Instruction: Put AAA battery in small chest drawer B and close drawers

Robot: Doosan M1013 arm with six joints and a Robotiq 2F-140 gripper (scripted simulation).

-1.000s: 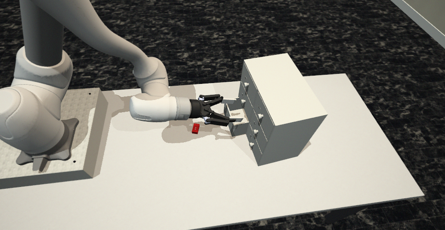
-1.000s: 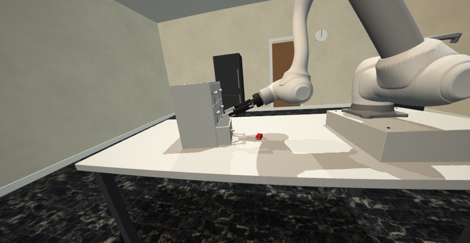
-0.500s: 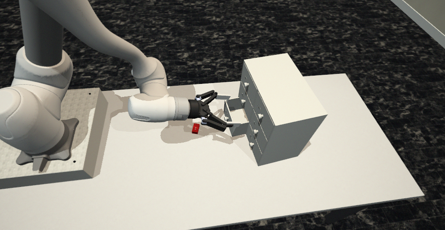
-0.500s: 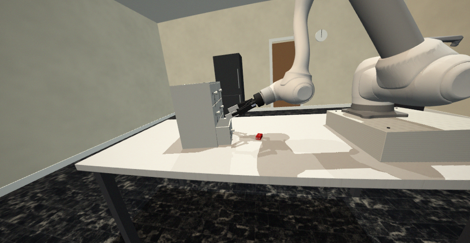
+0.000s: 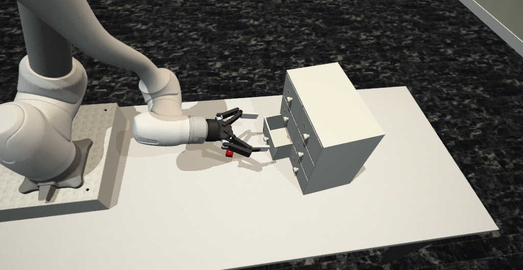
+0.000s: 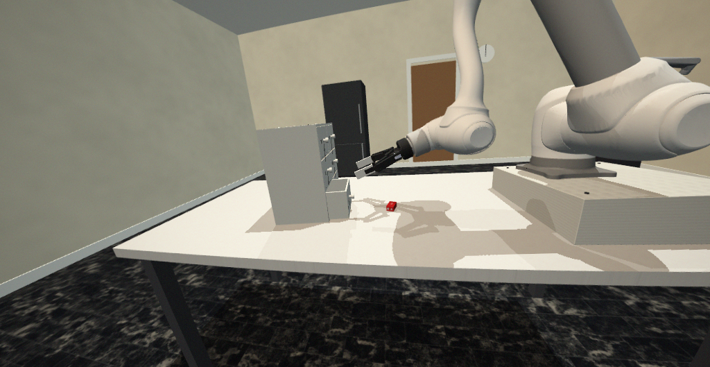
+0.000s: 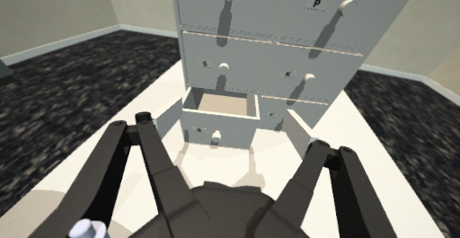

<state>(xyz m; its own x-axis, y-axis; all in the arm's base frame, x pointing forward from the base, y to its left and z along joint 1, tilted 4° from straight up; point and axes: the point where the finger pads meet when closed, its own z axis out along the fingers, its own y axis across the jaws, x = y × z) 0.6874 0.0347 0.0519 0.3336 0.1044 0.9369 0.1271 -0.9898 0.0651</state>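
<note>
The small grey chest (image 5: 329, 103) (image 6: 292, 175) (image 7: 271, 47) stands on the white table (image 5: 219, 213). One lower left drawer (image 5: 279, 137) (image 6: 340, 198) (image 7: 225, 129) is pulled out a short way. Its bare floor shows, and its near end is hidden behind the front wall. The mark on that drawer's front is too small to read. The drawers above read R, P, S and K. I see no AAA battery in any view. My gripper (image 5: 260, 131) (image 6: 361, 167) (image 7: 233, 111) is wide open and empty. It slants down toward the chest, just in front of the open drawer and a little above it.
A small red block (image 5: 229, 153) (image 6: 391, 205) lies on the table below my gripper. The arm's raised base plinth (image 5: 54, 180) (image 6: 595, 200) takes up the table's left end. The other drawers sit flush in the chest.
</note>
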